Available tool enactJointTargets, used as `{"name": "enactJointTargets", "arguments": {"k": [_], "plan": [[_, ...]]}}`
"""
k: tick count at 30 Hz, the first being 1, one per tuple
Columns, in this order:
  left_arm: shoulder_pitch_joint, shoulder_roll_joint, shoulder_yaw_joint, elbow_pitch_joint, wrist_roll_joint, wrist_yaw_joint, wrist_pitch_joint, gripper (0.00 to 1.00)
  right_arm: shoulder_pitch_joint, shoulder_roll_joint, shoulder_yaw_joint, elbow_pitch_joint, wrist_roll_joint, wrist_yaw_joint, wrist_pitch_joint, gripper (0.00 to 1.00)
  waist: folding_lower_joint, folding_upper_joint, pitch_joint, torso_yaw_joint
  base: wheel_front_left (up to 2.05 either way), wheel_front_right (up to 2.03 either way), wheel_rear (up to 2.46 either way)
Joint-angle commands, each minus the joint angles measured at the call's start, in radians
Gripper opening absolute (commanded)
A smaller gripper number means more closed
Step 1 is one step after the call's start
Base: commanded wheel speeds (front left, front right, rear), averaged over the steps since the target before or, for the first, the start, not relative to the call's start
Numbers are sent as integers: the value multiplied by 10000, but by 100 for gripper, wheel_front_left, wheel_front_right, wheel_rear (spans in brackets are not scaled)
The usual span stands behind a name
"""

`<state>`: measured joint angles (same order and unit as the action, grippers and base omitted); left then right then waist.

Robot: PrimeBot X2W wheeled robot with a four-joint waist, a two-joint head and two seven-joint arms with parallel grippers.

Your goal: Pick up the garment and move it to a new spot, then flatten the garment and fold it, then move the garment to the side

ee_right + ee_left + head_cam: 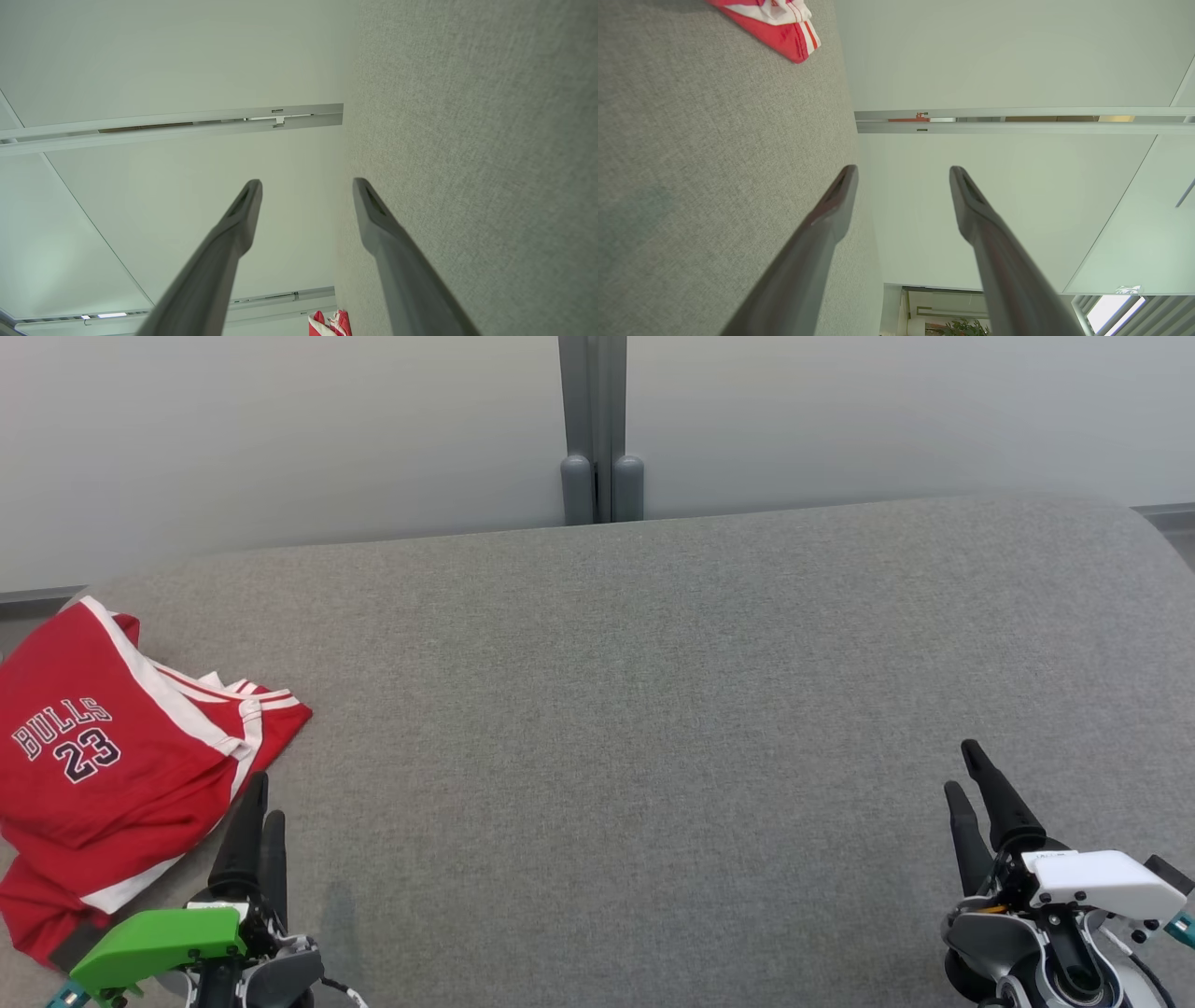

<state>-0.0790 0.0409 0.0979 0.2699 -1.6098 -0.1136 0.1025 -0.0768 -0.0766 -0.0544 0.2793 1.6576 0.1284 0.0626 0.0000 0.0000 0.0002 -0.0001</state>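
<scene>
Garment [103, 756]: a red jersey with white trim and "BULLS 23" printed in dark, white-edged characters. It is folded into a rough bundle, with some creases and a striped edge poking out on its right. It is seen lying at the far left edge of the grey fabric tabletop [653, 709]; the lower part lies on the tabletop. A red-and-white corner is also caught in the left wrist view [777, 28] and the right wrist view [327, 324].

Left gripper [265, 800] is held low just beside the garment's right edge, fingers pointing away from the robot. It is spread and empty (gap seen clearly in the wrist view [902, 170]). It is not in contact with the cloth.

Right gripper [962, 767] is parked over the tabletop's near right, well apart from the garment, fingers likewise parted with nothing between them [306, 182].
</scene>
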Motion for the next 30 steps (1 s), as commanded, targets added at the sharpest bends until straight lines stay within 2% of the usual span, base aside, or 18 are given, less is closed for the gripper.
{"name": "enactJointTargets", "arguments": {"k": [1,9,15,30], "plan": [[-307,40,-109,-191,34,-17,-108,100,-226,-73,21,-247,-143,18,-110,100,0,0,4,1,0,0,0],[-559,172,-477,-281,822,-36,-556,100,-338,-337,286,-374,-1276,20,-515,100,0,0,16,5,0,0,0],[-667,128,-465,-570,2252,-50,-832,100,-377,-408,362,-650,-2816,21,-759,100,0,0,22,13,0,0,0],[-736,328,-1057,-690,5431,-83,-1418,100,-326,-681,708,-1058,-5685,24,-1278,100,0,0,-2,15,0,0,0]]}}
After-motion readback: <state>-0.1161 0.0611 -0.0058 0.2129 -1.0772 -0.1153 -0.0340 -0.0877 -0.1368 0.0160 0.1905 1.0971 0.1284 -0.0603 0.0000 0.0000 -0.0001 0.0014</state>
